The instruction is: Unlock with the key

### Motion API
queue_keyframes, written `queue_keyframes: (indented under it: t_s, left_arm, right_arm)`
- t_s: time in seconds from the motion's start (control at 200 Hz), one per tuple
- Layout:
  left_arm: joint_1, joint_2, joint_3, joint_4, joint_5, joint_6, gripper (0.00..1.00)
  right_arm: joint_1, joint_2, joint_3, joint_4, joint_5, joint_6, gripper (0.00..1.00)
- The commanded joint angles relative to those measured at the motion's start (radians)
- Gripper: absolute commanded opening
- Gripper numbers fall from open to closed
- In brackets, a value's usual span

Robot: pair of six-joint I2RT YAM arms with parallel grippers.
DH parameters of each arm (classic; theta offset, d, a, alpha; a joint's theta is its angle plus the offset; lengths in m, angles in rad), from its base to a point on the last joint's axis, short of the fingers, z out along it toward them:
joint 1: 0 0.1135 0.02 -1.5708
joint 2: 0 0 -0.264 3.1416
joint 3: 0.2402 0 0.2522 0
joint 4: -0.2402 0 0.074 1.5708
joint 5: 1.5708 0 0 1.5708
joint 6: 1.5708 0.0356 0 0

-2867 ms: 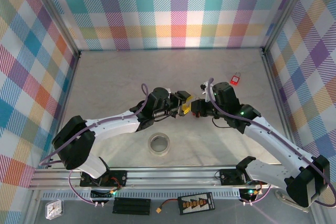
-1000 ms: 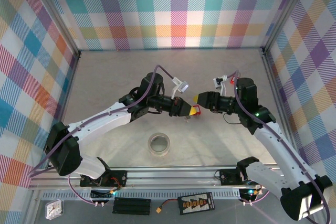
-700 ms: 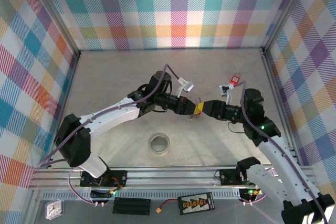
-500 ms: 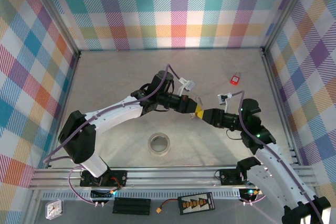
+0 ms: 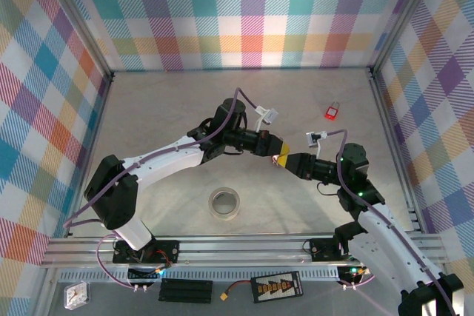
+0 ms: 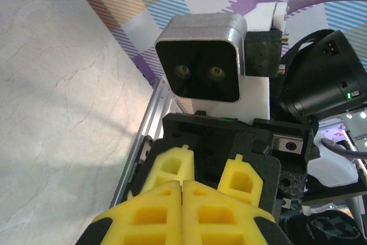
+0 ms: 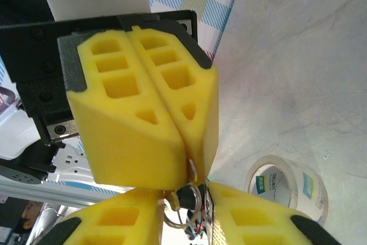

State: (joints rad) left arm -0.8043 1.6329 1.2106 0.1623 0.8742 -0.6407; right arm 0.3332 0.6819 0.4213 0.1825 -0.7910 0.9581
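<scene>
Plaid walls (image 5: 252,12) are noted on three sides of a grey table (image 5: 163,109). Both claws are met tip to tip above its middle. The left claw (image 6: 182,186) is seen pressed shut, with a thin metal sliver pinched at the seam. This is judged to be the key (image 7: 184,197), with its ring (image 7: 196,193) hung just below. The right claw (image 7: 183,209) is held narrowly apart around that ring; contact cannot be confirmed.

Step judged: key transfer in mid-air. A firm pinch on the key's head should be secured by the right claw before release, with the blade left protruding.

The padlock (image 5: 332,112) is found lying on the table at far right, well apart.

Count: two claws, one key, one padlock, one tape roll (image 5: 224,203).
</scene>
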Motion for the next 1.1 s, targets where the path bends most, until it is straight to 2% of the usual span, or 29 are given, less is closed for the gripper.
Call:
queue_keyframes:
  t_s: [0.0, 0.415, 0.49, 0.625, 0.705, 0.86, 0.985, 1.095]
  left_arm:
    - [-0.008, 0.014, 0.027, 0.081, 0.032, -0.028, 0.0]
    - [-0.009, 0.038, 0.012, 0.177, 0.052, -0.085, 0.0]
    - [-0.009, 0.042, 0.003, 0.205, 0.046, -0.106, 0.0]
    - [-0.006, 0.037, -0.002, 0.213, 0.005, -0.135, 0.4]
    - [0.008, 0.02, -0.014, 0.237, -0.035, -0.175, 0.58]
    - [0.024, -0.022, -0.058, 0.337, -0.084, -0.285, 0.7]
    - [0.025, -0.062, -0.095, 0.34, -0.112, -0.3, 0.76]
    - [0.025, -0.11, -0.137, 0.337, -0.144, -0.3, 0.78]
  right_arm:
    - [0.005, -0.019, -0.012, 0.063, -0.014, 0.024, 0.21]
    - [0.005, -0.028, -0.015, 0.132, 0.004, 0.074, 0.0]
    - [0.005, -0.03, -0.013, 0.141, 0.011, 0.081, 0.0]
    - [0.005, -0.04, 0.001, 0.125, 0.019, 0.069, 0.0]
    - [0.004, -0.047, 0.012, 0.093, 0.028, 0.052, 0.0]
    - [0.004, -0.058, 0.014, 0.055, 0.064, 0.034, 0.0]
    - [0.004, -0.054, 0.011, 0.051, 0.095, 0.033, 0.0]
    - [0.004, -0.052, 0.014, 0.053, 0.123, 0.031, 0.0]
